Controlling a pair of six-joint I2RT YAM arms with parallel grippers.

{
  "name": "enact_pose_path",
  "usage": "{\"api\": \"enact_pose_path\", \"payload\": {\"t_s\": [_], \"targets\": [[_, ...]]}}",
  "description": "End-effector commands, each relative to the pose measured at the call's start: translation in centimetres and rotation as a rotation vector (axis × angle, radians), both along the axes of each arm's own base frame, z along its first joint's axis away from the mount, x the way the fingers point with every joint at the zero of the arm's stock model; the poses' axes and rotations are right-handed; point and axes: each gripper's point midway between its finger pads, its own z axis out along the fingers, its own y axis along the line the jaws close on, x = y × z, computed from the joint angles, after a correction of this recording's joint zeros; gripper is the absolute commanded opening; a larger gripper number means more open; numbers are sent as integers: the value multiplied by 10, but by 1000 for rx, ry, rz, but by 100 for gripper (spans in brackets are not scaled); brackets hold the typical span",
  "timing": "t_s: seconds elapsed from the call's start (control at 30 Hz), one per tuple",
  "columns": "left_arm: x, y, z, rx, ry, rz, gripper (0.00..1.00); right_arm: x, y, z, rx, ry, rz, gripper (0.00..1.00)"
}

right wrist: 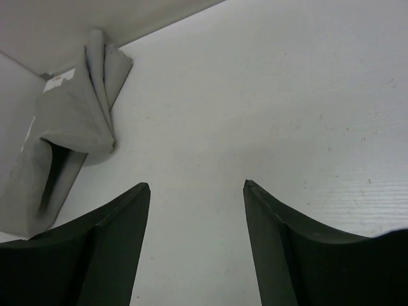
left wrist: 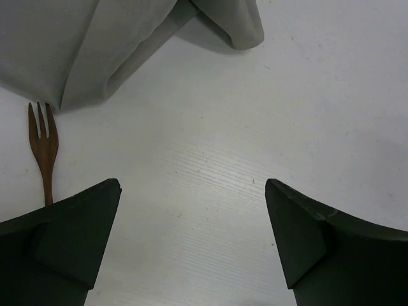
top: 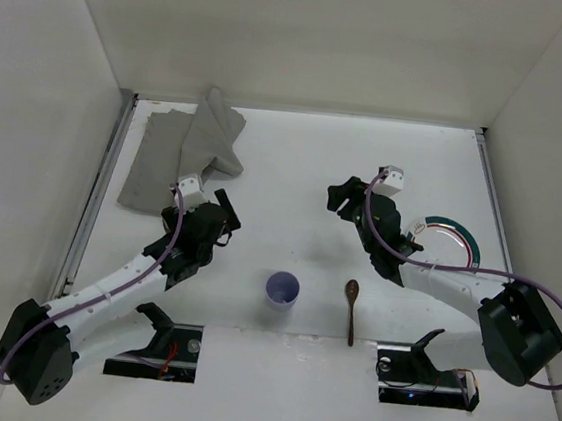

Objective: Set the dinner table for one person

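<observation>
Left claw and right claw gape released, empty. Left faces the crumpled cloth, probably to spread it.

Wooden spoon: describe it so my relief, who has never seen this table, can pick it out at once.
On the white dinner table, look at the middle of its near edge. The wooden spoon lies flat there, bowl pointing away from that edge, just right of the lilac cup. It is slim and dark brown, while the cup is round, upright and pale.
</observation>
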Motion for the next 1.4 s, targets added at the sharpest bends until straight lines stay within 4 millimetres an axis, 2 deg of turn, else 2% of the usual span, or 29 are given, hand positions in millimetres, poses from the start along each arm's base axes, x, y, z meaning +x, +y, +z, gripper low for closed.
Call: {"api": "enact_pose_path", "payload": {"t_s": [0.0,0.17,0.27,0.33,0.4,0.43,0.5,0.57,0.67,0.83,0.93,1.03,1.07,1.1,1.13,1.17,1.23,1.3,1.37], "targets": [[6,-7,17,-22,-37,-10,100,1,5,16,24,-54,3,66],[14,-9,21,-12,-47,-6,100,1,6,18,31,-59,7,64],[19,-7,25,-3,-71,13,100,1,10,11,21,-39,23,58],[26,-4,24,13,-80,32,100,0,10,17,35,-51,29,54],[36,9,26,56,-71,78,100,-1,10,19,40,-57,30,42],[41,12,28,60,-74,92,100,-1,11,15,35,-45,34,31],[51,17,29,52,-92,122,100,-1,15,12,27,-28,51,18],[66,25,32,53,-110,149,100,-2,16,13,26,-19,59,14],[85,31,37,68,-110,154,100,-1,16,13,24,-25,60,19],[114,29,40,13,-128,128,100,-2,15,13,33,-29,53,52],[121,37,44,17,-149,172,100,0,14,7,33,-20,52,59],[140,44,40,35,-131,188,100,0,15,11,37,-29,56,61],[144,44,39,44,-122,177,91,0,15,12,39,-32,56,61],[149,44,40,49,-117,166,72,1,15,9,35,-26,56,61],[154,46,40,54,-115,170,46,2,17,7,31,-20,59,61],[159,48,39,54,-110,178,35,2,18,5,25,-14,62,61],[171,50,34,51,-86,176,37,1,18,8,27,-19,69,61],[181,48,28,56,-50,166,48,1,18,10,32,-28,71,62],[187,48,26,57,-40,168,54,1,20,7,27,-18,79,62]]}}
